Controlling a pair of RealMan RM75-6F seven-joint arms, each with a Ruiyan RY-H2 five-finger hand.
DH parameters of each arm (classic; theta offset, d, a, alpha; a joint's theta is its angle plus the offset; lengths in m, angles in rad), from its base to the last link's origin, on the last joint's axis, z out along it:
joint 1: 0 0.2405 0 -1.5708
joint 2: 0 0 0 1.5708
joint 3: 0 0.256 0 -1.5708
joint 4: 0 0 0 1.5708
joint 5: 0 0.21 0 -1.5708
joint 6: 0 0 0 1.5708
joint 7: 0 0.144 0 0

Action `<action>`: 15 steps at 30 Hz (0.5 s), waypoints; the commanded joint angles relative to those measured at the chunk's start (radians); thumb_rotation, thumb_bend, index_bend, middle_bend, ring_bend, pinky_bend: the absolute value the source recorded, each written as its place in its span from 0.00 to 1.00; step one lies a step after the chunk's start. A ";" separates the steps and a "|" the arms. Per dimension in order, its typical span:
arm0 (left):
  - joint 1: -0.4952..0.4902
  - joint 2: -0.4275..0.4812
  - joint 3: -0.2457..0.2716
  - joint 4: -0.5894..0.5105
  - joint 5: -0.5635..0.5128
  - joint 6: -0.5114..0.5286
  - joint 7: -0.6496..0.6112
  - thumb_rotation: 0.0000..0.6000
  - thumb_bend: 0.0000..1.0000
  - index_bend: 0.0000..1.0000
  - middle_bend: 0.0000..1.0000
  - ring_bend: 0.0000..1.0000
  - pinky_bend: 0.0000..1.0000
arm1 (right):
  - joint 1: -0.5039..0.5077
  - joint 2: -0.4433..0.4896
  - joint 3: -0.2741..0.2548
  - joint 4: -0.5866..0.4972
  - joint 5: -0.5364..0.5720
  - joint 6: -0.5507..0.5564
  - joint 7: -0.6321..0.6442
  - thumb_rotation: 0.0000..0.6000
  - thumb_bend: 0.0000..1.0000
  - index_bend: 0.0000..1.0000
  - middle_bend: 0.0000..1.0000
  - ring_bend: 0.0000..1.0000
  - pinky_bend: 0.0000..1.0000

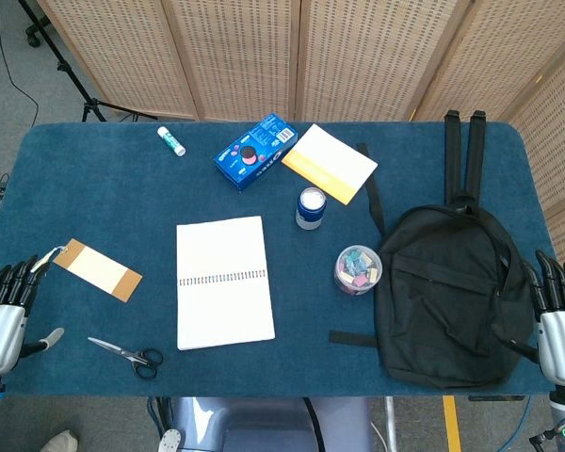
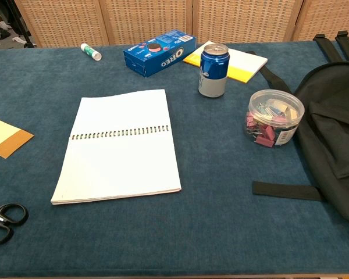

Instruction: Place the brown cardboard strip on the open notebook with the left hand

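The brown cardboard strip (image 1: 98, 270) lies flat on the blue table at the left, a pale middle with brown ends; the chest view shows only its right end (image 2: 9, 138) at the left frame edge. The open spiral notebook (image 1: 223, 281) (image 2: 121, 145) lies in the middle with blank white pages. My left hand (image 1: 7, 315) hovers at the table's front left corner, fingers extended and apart, holding nothing, just left of the strip. My right hand (image 1: 557, 315) is at the front right edge, fingers extended, empty. Neither hand shows in the chest view.
Black-handled scissors (image 1: 124, 354) lie in front of the strip. A blue can (image 1: 310, 208), a jar of clips (image 1: 358, 269), an Oreo box (image 1: 254, 151), a yellow-white pad (image 1: 330, 163) and a glue stick (image 1: 170, 141) lie behind and right. A black backpack (image 1: 447, 292) fills the right side.
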 commanded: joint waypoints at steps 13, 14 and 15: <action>-0.069 -0.032 -0.058 0.098 -0.076 -0.113 0.027 1.00 0.00 0.07 0.00 0.00 0.00 | -0.001 0.048 -0.007 -0.088 0.095 -0.096 -0.120 1.00 0.00 0.00 0.00 0.00 0.00; -0.093 -0.027 -0.059 0.111 -0.088 -0.162 0.055 1.00 0.00 0.07 0.00 0.00 0.00 | -0.001 0.047 -0.006 -0.088 0.096 -0.097 -0.120 1.00 0.00 0.00 0.00 0.00 0.00; -0.137 -0.020 -0.055 0.148 -0.099 -0.251 0.093 1.00 0.00 0.07 0.00 0.00 0.00 | 0.001 0.044 -0.004 -0.088 0.097 -0.099 -0.118 1.00 0.00 0.00 0.00 0.00 0.00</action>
